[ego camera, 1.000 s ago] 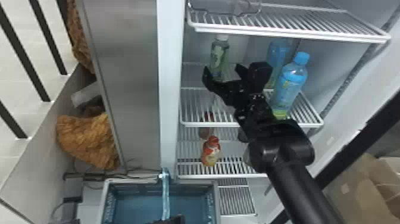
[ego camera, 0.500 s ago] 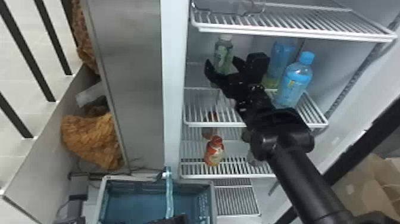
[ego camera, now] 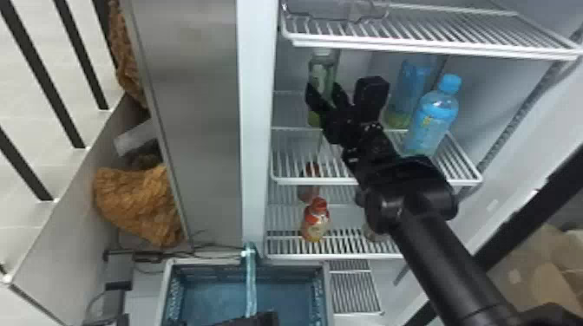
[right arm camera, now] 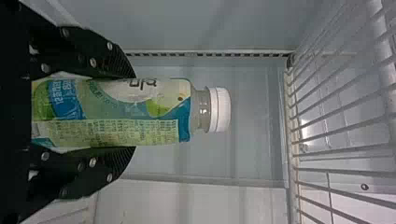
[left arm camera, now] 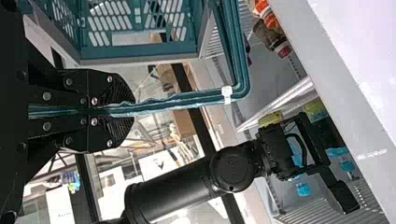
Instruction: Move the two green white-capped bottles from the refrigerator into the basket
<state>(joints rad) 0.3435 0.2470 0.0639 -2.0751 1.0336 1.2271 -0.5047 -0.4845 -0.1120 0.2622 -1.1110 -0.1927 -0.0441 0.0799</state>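
Observation:
In the head view, the green white-capped bottle (ego camera: 323, 71) stands on the middle shelf, with my right gripper (ego camera: 325, 94) closed around its body. The right wrist view has the bottle (right arm camera: 116, 112) between both fingers of the right gripper (right arm camera: 133, 112), its white cap beyond the tips. Low in the head view, part of my left gripper (ego camera: 260, 320) lies over the blue basket (ego camera: 326, 295). Seen from the left wrist, the left gripper (left arm camera: 133, 110) is shut on the handle (left arm camera: 187, 99) of the basket (left arm camera: 140, 51).
Two blue bottles, a front one (ego camera: 433, 119) and a rear one (ego camera: 407, 91), stand right of the right gripper. A red-capped bottle (ego camera: 316, 221) is on the lower shelf (ego camera: 347, 255). The upper shelf (ego camera: 433, 47) spans above, and the refrigerator's side edge (ego camera: 256, 130) runs along the left.
My right gripper has moved forward to the green bottle, and its fingers have drawn together around it. The left gripper has stayed by the basket.

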